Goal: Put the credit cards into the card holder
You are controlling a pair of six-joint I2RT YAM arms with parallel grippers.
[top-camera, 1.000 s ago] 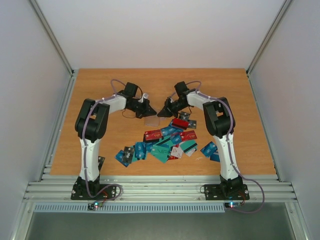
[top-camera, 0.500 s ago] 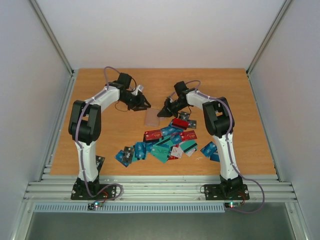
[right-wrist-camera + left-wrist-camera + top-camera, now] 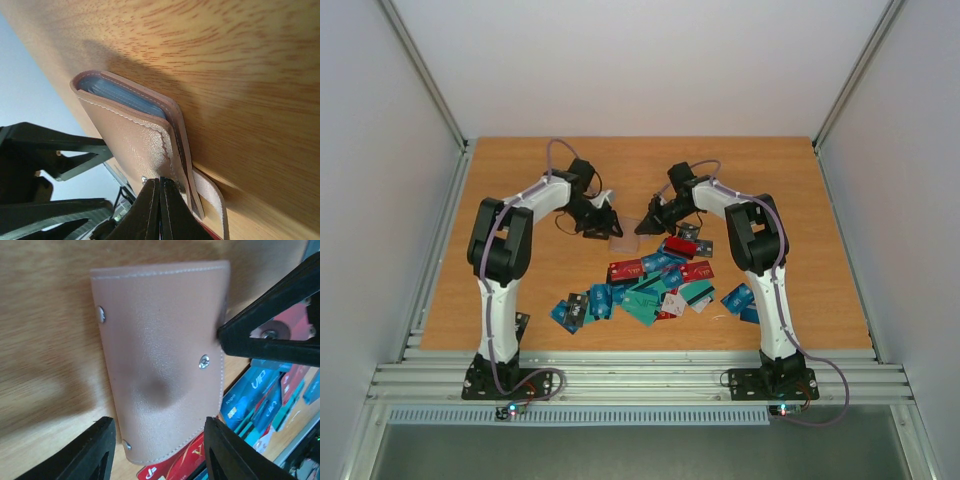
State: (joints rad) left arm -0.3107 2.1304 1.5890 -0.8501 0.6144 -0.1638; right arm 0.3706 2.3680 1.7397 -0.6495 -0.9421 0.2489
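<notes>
Left gripper (image 3: 159, 445) hung spread wide above card holder (image 3: 160, 355).
Right gripper (image 3: 160, 186) angled low at its side, fingers pressed together, tips touching its edge; credit cards (image 3: 655, 282) just beside it.

Top view high, behind; wrist views close, sharing card holder (image 3: 160, 365).

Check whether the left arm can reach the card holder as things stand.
Probably yes: the left gripper is open, its fingers either side of the card holder, with nothing between them. The right gripper appears to pinch only one edge of it.
</notes>
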